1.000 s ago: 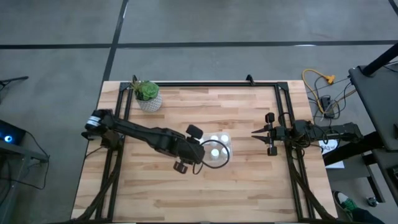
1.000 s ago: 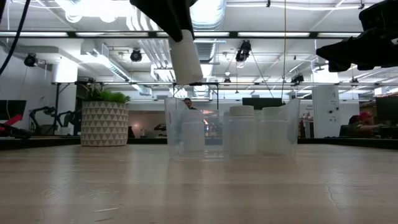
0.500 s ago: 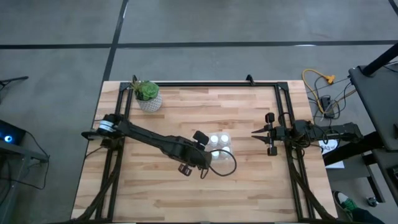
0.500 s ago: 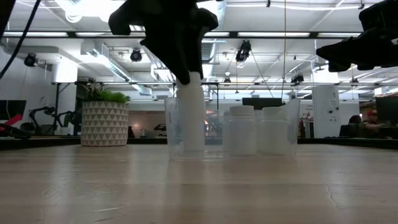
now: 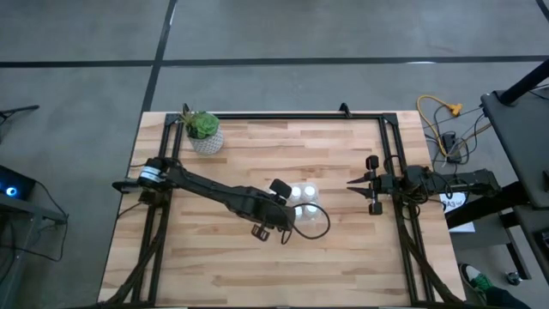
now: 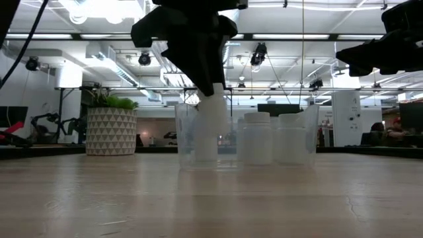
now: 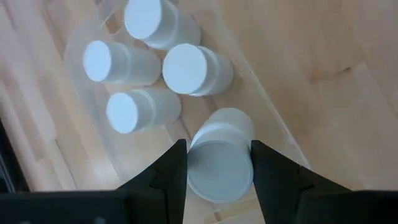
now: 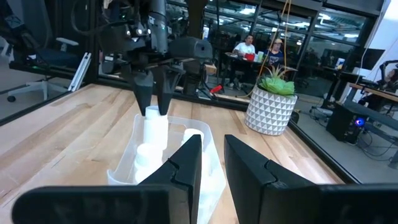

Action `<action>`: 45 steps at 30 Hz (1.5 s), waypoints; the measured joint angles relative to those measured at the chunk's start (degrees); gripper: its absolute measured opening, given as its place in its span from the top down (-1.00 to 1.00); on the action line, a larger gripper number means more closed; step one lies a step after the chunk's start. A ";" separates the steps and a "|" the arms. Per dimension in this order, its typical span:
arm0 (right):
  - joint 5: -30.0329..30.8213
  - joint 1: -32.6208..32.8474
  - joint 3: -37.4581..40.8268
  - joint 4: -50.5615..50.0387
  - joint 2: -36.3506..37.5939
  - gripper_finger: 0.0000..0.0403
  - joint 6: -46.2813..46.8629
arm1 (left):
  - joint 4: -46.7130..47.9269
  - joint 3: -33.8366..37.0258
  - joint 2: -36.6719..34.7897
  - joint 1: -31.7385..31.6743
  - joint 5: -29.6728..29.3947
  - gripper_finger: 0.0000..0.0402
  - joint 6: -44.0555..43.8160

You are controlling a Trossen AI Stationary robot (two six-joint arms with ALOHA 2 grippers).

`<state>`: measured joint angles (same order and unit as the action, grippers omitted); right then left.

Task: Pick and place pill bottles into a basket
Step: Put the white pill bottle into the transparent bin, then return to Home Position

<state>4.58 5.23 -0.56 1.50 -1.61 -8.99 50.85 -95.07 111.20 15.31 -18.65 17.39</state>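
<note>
My left gripper (image 5: 286, 215) is shut on a white pill bottle (image 6: 213, 122) and stands over the near left part of the clear basket (image 5: 310, 206). The bottle's lower part is inside the basket walls (image 6: 185, 135). Several other white bottles (image 7: 186, 68) stand upright on the basket floor. My right gripper (image 5: 350, 182) waits by the table's right edge with a narrow gap between its fingers, empty; it looks toward the basket (image 8: 186, 140). My left gripper pinches the bottle's upper end (image 7: 221, 140) between its two fingers (image 7: 176, 169), one on each side of the round wall. The fingers come from above, pointing down. The bottle hangs slightly tilted, its lower part inside the basket; whether it touches the floor I cannot tell.
A white patterned pot with a green plant (image 5: 204, 133) stands at the table's far left corner, and it also shows in the low view (image 6: 110, 129). Black frame rails run along the table's left and right sides (image 5: 390, 154). People sit in the room beyond (image 8: 249, 45).
My left gripper has gone down with the bottle, which was above the basket's rim a second ago and now reaches down inside the basket walls. The gripper has stayed shut on it.
</note>
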 joint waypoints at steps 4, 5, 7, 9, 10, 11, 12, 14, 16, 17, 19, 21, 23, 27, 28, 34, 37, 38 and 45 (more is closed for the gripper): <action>0.01 -0.01 0.00 0.00 0.00 0.71 0.00 | -1.05 1.19 -0.02 -0.27 1.74 0.35 0.00; 0.01 -0.02 0.00 0.00 0.00 0.71 0.00 | -1.36 1.67 -0.02 -0.32 2.09 0.35 0.01; 0.02 -0.01 0.00 0.00 0.00 0.71 0.00 | -1.37 2.35 -0.02 -0.38 2.12 0.35 0.00; 0.00 -0.02 0.00 0.00 0.00 0.71 0.00 | -1.38 2.72 -0.02 -0.48 2.12 0.35 -0.07; 0.00 0.00 0.00 0.00 0.00 0.71 0.00 | -1.38 2.78 -0.02 -0.55 2.14 0.35 -0.10; 0.02 -0.02 0.00 0.00 0.00 0.71 0.00 | -1.40 2.84 -0.02 -0.59 2.14 0.35 -0.13; 0.02 -0.02 0.00 0.00 0.00 0.71 0.00 | -1.45 2.84 -0.02 -0.63 2.14 0.35 -0.13; 0.02 0.00 0.00 0.00 0.00 0.71 0.00 | -1.71 2.84 -0.02 -0.71 2.14 0.35 -0.15; 0.01 -0.02 0.00 0.00 0.00 0.71 0.00 | -1.89 2.88 -0.02 -0.81 2.18 0.35 -0.19; 0.01 0.00 0.00 0.00 0.00 0.71 0.00 | -2.12 2.89 0.06 -0.86 2.21 0.35 -0.21; 0.02 -0.02 0.00 0.00 0.00 0.71 0.00 | -2.40 2.89 0.14 -0.96 2.27 0.35 -0.31; 0.02 -0.02 0.00 0.00 0.00 0.71 0.00 | -2.40 3.12 0.17 -0.97 2.90 0.35 -0.40; 0.00 0.00 0.00 0.00 0.00 0.71 0.00 | -2.41 3.39 0.18 -1.01 3.84 0.35 -0.49; 0.01 -0.01 0.00 0.00 0.00 0.71 0.00 | -2.36 3.54 0.22 -1.07 4.24 0.34 -0.57; 0.00 0.00 0.00 0.00 0.00 0.71 0.00 | -2.39 3.54 0.22 -1.04 4.22 0.30 -0.57; 0.01 0.00 0.00 0.00 0.00 0.71 0.00 | -2.43 3.58 0.22 -1.07 3.42 0.07 -0.60; 0.00 -0.01 0.00 0.00 0.00 0.71 0.00 | -2.43 3.58 0.24 -1.06 3.40 0.05 -0.85; 0.00 0.00 0.00 0.00 0.00 0.71 0.00 | -2.43 3.58 0.24 -1.07 3.41 0.04 -1.27; 0.00 -0.01 0.00 0.00 0.00 0.71 0.00 | -2.41 3.58 0.24 -1.07 3.39 0.03 -2.23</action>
<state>4.58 5.23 -0.56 1.50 -1.61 -8.99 48.45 -91.48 111.44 14.24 -15.27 15.16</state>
